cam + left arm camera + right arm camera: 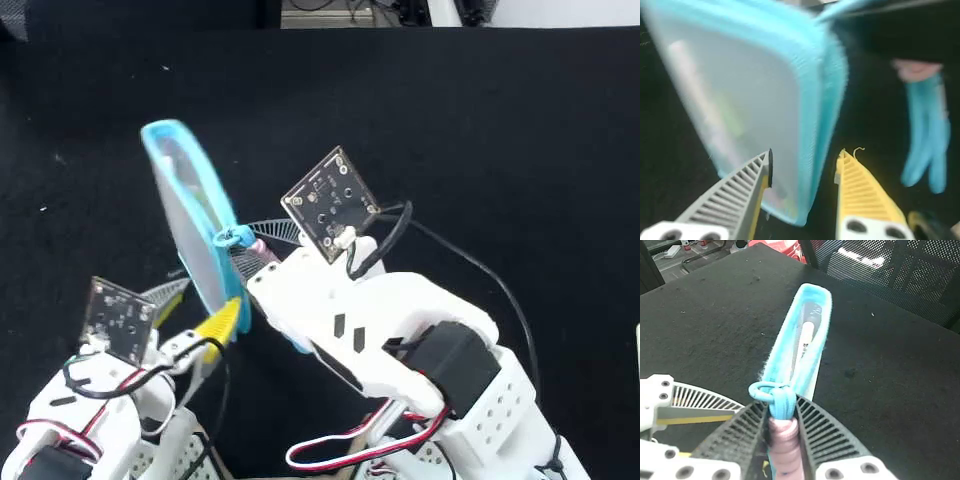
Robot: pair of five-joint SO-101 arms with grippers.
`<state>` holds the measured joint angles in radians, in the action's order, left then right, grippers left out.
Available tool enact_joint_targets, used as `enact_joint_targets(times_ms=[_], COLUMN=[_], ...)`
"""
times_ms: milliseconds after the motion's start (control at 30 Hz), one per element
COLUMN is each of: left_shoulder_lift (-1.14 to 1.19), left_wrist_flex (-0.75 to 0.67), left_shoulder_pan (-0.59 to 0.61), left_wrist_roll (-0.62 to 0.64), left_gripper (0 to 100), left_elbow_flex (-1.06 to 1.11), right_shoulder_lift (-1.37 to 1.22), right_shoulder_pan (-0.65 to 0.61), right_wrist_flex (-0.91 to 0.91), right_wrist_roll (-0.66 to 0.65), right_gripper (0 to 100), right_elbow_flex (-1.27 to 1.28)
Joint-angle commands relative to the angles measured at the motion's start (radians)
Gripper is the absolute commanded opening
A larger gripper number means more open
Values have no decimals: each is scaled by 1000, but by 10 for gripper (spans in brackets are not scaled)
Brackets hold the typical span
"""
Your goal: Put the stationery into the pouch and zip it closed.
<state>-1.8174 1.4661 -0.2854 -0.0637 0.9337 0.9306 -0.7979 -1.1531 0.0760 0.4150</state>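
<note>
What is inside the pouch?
Through the open top of the pouch, a dark item and a white item lie lengthwise. Its blue walls cover their lower parts, so what they are stays unclear.

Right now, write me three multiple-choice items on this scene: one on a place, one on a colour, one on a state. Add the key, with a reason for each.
1. Where is the zip pull of the pouch?
A. Hanging loose, untouched
B. Between the fingers of the right gripper
C. Tucked inside the pouch

2. What colour is the pouch's edging?
A. Red
B. Green
C. Light blue

3. How is the pouch's top?
A. Open, with stationery inside
B. Zipped fully shut
C. Folded over flat

Key:
1 B: the right wrist view shows the dark fingers clamped on the pull's cord and pink tab.
2 C: light blue trim runs around the pale panel in the high view.
3 A: the right wrist view looks down into the gaping top at the stationery.
</note>
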Motion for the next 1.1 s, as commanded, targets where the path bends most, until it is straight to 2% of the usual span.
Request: enact_joint_targets(times_ms=[0, 133, 267, 467, 633, 800, 900, 1067], left_shoulder_lift=[5, 12, 12, 12, 14, 12, 3, 3], left_wrist_flex=[-75, -160, -219, -236, -301, -336, -344, -296], left_shoulder_pan=[-79, -76, -76, -74, -73, 77, 162, 220], left_wrist_roll=[49, 101, 207, 221, 272, 265, 199, 130], left_gripper=[213, 211, 209, 209, 209, 209, 209, 209], left_elbow_flex=[-31, -16, 62, 120, 147, 231, 252, 231], right_shoulder_lift=[-4, -4, -4, -4, -5, -4, -4, -4], right_shoulder_pan=[5, 3, 3, -6, -92, -95, -95, -95], right_wrist_flex=[34, 34, 34, 34, 34, 34, 40, 61], right_wrist_roll=[-5, -3, -3, -3, -3, -8, -9, -9], right_gripper=[11, 11, 11, 11, 11, 11, 11, 11], right_elbow_flex=[-53, -53, -53, -53, -53, -42, -30, -31])
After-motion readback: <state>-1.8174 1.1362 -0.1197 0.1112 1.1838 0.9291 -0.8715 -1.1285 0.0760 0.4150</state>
